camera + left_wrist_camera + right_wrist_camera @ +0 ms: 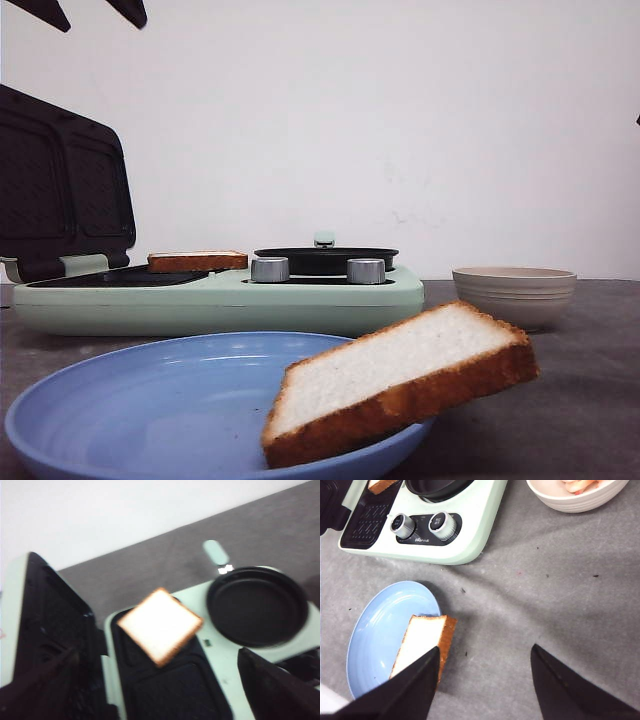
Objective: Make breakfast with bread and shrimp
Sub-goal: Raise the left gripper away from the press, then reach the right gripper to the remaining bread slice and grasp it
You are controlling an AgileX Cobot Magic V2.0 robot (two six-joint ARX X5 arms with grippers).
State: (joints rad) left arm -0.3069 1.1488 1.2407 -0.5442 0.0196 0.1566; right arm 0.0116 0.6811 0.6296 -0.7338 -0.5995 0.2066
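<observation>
One bread slice [398, 385] leans tilted on the rim of the blue plate [150, 400], partly overhanging it; it also shows in the right wrist view as the bread slice [420, 642]. A second bread slice [160, 624] lies on the black grill plate of the pale green breakfast maker [220, 295]. The shrimp [577, 485] is pinkish and lies in the beige bowl [575, 500]. My left gripper [159, 655] hangs open above the grill and its bread. My right gripper [485, 647] is open over the grey mat beside the plate, holding nothing.
The maker's lid [60, 185] stands open at the left. A round black pan [325, 260] sits on the maker behind two silver knobs [270, 269]. The beige bowl [514, 292] stands right of the maker. A white wall closes the back.
</observation>
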